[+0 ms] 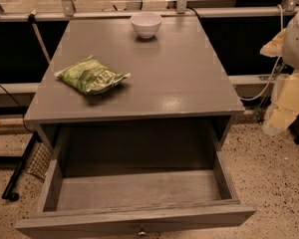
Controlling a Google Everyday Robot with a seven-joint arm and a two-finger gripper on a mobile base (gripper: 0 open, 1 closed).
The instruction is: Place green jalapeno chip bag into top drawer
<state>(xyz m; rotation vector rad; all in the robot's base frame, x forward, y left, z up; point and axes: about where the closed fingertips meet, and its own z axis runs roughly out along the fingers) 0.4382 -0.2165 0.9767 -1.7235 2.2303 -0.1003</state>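
Crinkly bright-green foil chip bag lay near the grey worktop's left edge. Wide grey wooden top drawer stood open, front cropped. Pale hand sat at the right edge, half cut off, open.

a white bowl stands upright at the back of the grey bench, near the middle of its far edge. behind the bench runs a pale metal rail with upright posts, and dark panels lie below it. the floor is pale stone with dark flecks. at the left a black cable droops, and lower down a black rod leans beside some wire mesh. at the right a white cable curves down near the tool, which hangs off the bench's right side.
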